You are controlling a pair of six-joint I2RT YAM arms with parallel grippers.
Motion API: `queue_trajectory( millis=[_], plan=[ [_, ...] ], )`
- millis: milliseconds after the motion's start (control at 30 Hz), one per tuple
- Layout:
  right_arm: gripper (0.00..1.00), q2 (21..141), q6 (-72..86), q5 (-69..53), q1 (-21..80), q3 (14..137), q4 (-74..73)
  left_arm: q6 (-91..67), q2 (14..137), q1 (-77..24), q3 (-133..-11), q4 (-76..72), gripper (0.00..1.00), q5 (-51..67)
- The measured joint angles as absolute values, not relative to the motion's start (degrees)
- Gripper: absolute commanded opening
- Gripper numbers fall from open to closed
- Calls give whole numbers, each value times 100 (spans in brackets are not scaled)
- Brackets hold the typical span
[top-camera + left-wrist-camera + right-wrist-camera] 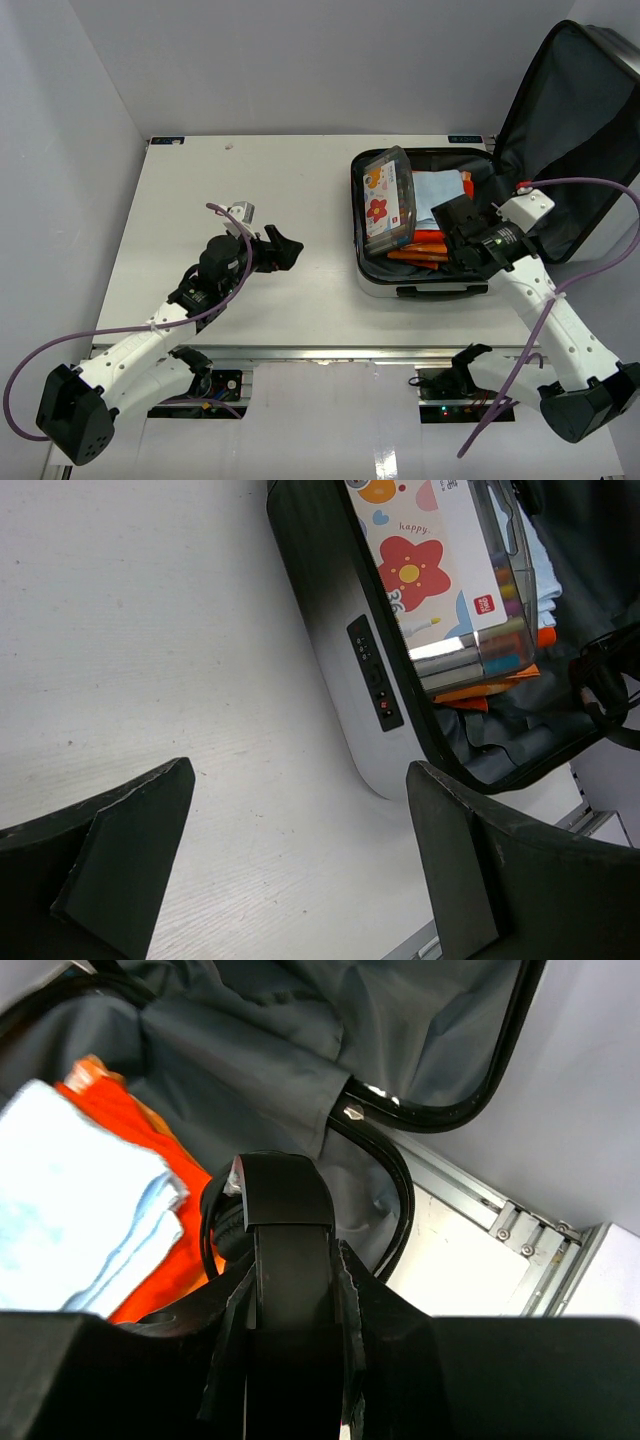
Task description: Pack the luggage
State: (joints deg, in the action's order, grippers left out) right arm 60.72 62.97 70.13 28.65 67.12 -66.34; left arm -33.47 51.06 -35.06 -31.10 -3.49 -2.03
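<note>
- The luggage is lying open on the right half of the tabletop. Its lid is standing up and leaning away to the right rear.
- The right claw is hanging directly over the open base, toward its near right part, so this arm is by far the nearer one.
- In the right wrist view its jaws are standing partly closed, pinching a black band that looks like a headphone headband. Thin black cord is looping beside the band.
- The band is running up and away from the claw, toward the lid's hinge side. Grey lining is showing bare below it, so a drop there seems to be what the next move calls for.
- The left claw is hovering over bare tabletop, well apart to the left of the luggage. It is gaping fully and carrying nothing.
- Inside the base, a flower case is leaning along the left wall, its long axis running near to far.
- A blue cloth is lying in the middle, with orange items toward the near wall.
- The cloth and the orange items are crowding the band's left side, and the zipper rim and lid are closing in on the right.
- The right arm's purple cable is arching in front of the lid and might brush it.
</note>
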Motion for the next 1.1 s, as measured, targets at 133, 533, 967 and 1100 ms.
queue_trajectory(
  millis=[133,533,967,1100],
  plan=[
    [8,6266,6185,6930,2655,6376,-6219,-3345,5105,-3522,-3109,-349,98,-198],
    [60,7505,6333,6879,2589,6247,-5720,-3332,5026,-3562,-3109,-349,98,-196],
    [75,7983,5038,6420,2725,6588,-4542,-3326,4955,-3625,-3109,-346,98,-192],
    [72,7877,4235,6022,2808,6588,-3704,-3324,4911,-3645,-3109,-346,98,-191]
  ],
)
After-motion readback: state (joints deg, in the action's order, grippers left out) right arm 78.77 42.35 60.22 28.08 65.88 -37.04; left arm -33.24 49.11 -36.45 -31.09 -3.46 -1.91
